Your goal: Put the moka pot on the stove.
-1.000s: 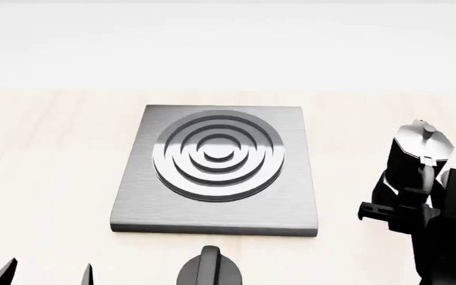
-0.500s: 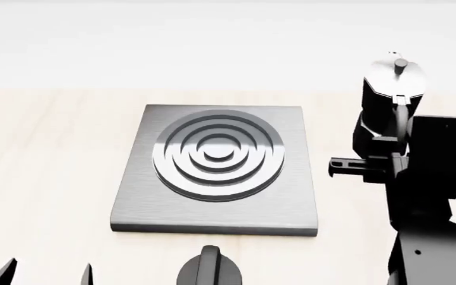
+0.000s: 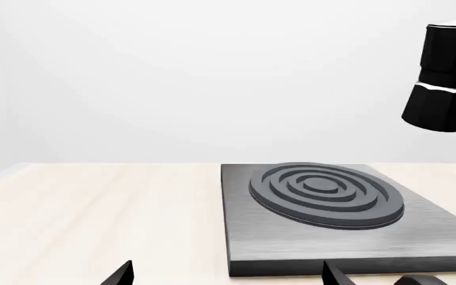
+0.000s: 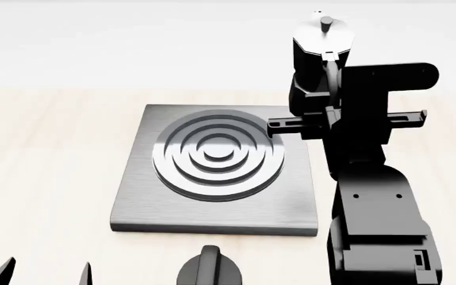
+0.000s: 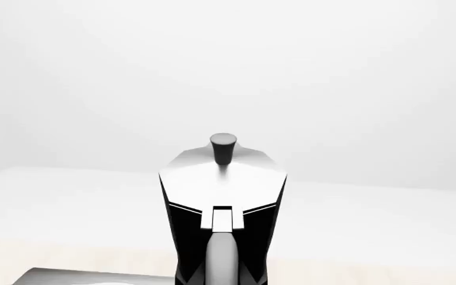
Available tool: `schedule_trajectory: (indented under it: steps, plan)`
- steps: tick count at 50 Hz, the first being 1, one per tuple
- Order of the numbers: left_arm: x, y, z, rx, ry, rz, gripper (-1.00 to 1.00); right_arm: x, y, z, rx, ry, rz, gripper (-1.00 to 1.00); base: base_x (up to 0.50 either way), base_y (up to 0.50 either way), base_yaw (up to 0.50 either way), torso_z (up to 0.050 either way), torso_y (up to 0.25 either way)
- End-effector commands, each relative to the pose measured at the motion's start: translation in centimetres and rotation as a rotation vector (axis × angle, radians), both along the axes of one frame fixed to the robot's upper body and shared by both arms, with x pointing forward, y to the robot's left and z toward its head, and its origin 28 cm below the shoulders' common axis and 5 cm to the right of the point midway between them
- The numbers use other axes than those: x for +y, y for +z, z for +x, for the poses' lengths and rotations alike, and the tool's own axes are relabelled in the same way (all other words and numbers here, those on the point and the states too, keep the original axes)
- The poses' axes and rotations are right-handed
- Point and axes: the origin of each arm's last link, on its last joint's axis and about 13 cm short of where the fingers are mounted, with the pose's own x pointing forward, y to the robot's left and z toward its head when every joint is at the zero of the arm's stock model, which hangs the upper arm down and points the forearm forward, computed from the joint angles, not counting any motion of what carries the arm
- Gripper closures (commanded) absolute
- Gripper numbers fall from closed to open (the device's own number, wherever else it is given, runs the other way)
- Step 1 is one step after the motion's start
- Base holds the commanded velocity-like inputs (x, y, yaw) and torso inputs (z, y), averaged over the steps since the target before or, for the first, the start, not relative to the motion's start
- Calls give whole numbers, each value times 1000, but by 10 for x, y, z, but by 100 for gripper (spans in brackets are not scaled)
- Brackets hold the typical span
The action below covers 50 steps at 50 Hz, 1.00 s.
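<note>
The moka pot (image 4: 322, 44), black and faceted with a silvery lid and knob, hangs upright in the air over the far right corner of the stove (image 4: 212, 208). My right gripper (image 4: 329, 100) is shut on its curved handle. In the right wrist view the pot (image 5: 222, 190) fills the middle, with the handle running down out of frame. The stove, a dark grey plate with a ring burner, lies flat on the light wooden table. My left gripper (image 4: 47, 274) is open and empty near the stove's front left. In the left wrist view the pot (image 3: 446, 77) floats above and beyond the stove (image 3: 323, 237).
A short round black knob (image 4: 209, 268) sits just in front of the stove's front edge. My right arm (image 4: 379, 225) stands along the stove's right side. The table (image 4: 46, 154) extends left of the stove to a white back wall.
My right gripper has carried the moka pot up and left to the stove's far right corner. The left gripper has not moved.
</note>
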Motion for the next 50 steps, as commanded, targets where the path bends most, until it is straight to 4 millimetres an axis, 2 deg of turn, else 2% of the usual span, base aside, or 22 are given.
schedule_trajectory:
  steps: [1,17,29,50]
  plan:
    - [0,0,0,-6,1,-12,-100,20,16,14,-56,75,5,100,0,0,0,0,0]
    - [0,-1,0,-5,-1,-10,-100,38,18,27,-48,138,53,100,0,0,0,0,1]
    - [0,0,0,-5,0,-11,-100,51,10,42,-4,180,97,100,0,0,0,0,1]
    - [0,0,-1,-5,-1,-10,-100,68,1,40,41,227,125,100,0,0,0,0,1]
